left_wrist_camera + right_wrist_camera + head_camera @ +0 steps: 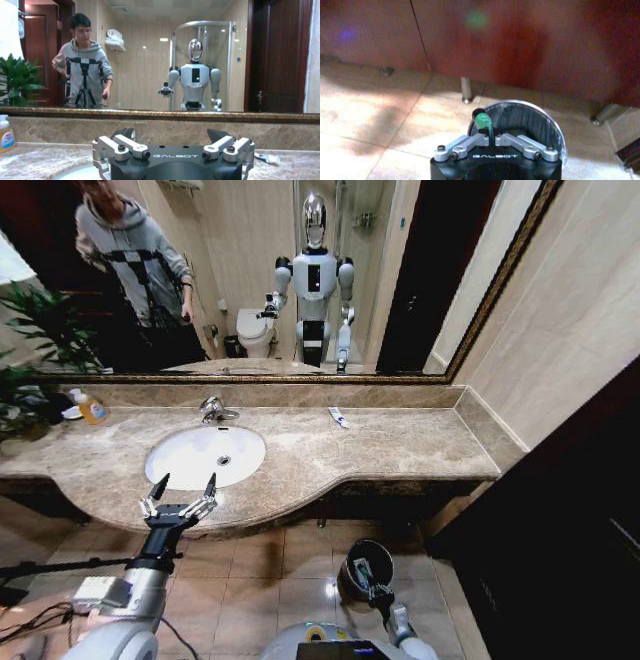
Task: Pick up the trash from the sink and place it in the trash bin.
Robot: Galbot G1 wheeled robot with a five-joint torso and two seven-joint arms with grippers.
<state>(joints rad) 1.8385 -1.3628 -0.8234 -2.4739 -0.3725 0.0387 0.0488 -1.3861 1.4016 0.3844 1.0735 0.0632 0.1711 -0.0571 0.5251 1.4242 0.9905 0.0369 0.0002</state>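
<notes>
Holding a small green piece of trash (482, 120) pinched tight between my right gripper (493, 137) fingers, I have it just over the near rim of the trash bin (530, 122); what the scrap is I can't quite tell, perhaps a cap or wrapper. That black bin (366, 565) stands on the tiled floor (270, 575) below the counter's front edge, with a cabinet leg (465, 90) and the dark red cabinet front (520, 41) close behind it and bare tile to either side.

My left gripper (179, 491) hangs at the counter's front edge just before the sink (205, 455), its jaws spread wide and holding nothing. Behind the white basin sits the chrome faucet (212, 410); a soap bottle (90, 408) stands off to my left by a plant (35, 350), and a small tube (339, 417) lies on the marble (400, 442) to my right. The mirror (400, 280) backs the counter, and a wall (560, 330) closes its right end.
</notes>
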